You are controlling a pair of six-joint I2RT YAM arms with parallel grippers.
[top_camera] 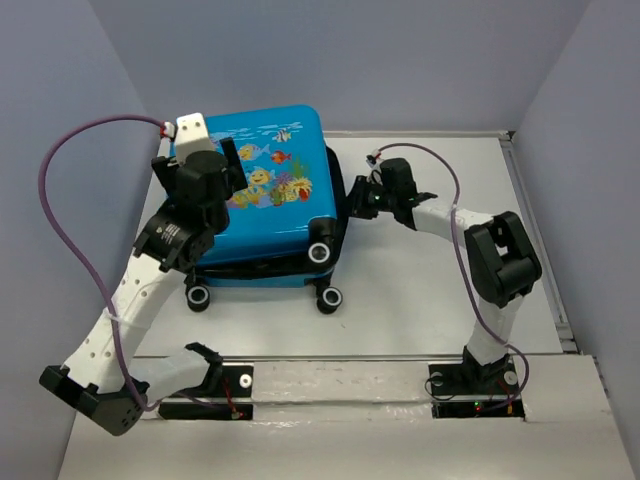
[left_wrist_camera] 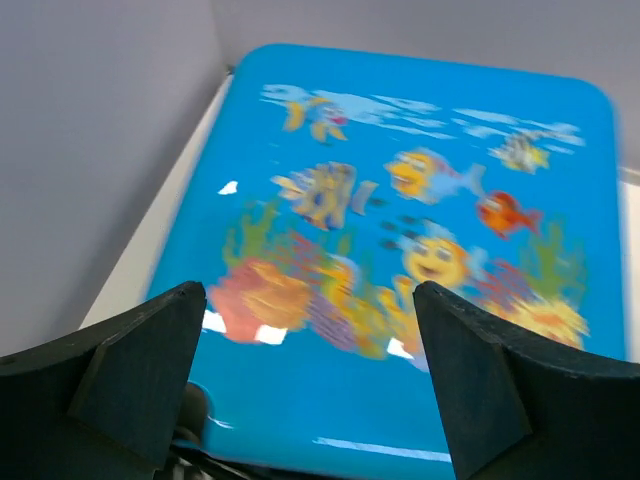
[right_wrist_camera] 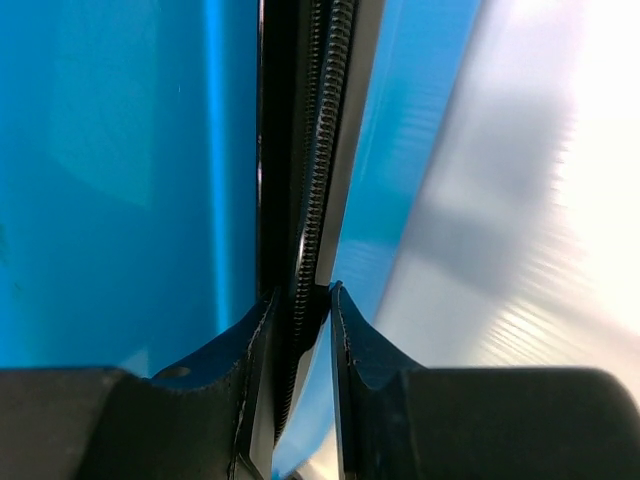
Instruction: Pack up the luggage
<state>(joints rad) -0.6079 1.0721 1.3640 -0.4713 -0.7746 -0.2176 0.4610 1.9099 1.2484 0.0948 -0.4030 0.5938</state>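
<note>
A white table [top_camera: 420, 290] fills the scene, smooth and matte, walled in by plain pale grey-lavender panels on the left, far and right sides. Your suitcase [top_camera: 285, 160] lies flat at the far left of the table, close to the left wall. It is a small bright-blue hard shell, glossy, with rounded corners and a cartoon print of orange and yellow fish and coral on its upper face. Its small black-and-white wheels [top_camera: 321, 252] point toward the near side.

Your left gripper [left_wrist_camera: 315, 295] hovers over the left part of the printed lid. Its two dark wedge-shaped fingers are spread wide apart, with nothing between them.

Your right gripper [right_wrist_camera: 322, 290] reaches in from the right, against the suitcase's right edge. Its jaws are drawn narrow, pinching the black zipper trim [right_wrist_camera: 318, 150], a ribbed coil that runs between the two blue shell halves.
</note>
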